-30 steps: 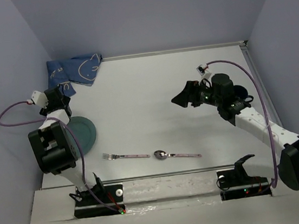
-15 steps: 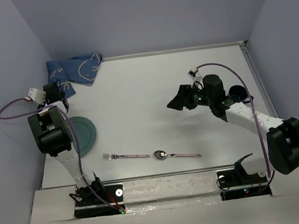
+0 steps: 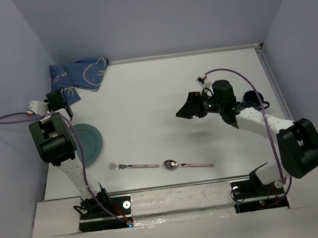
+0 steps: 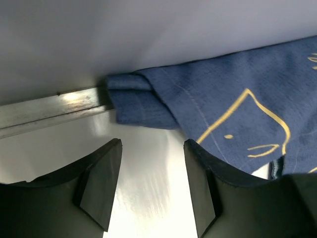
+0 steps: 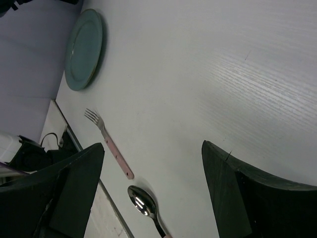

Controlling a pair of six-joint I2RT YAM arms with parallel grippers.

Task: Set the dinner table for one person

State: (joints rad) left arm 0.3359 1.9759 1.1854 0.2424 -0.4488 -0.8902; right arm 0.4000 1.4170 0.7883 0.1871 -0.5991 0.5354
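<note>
The dinner table (image 3: pixel 155 90) lies beneath everything — stiff, slick, nothing to grasp. Left gripper (image 4: pixel 152 148) gapes empty by the soft cloth (image 4: pixel 223 99) at its far left corner; right gripper (image 5: pixel 152 148) hangs wide, empty.

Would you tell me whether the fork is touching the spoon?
Apart: the right wrist view shows bare table between the fork handle and the spoon bowl.
</note>
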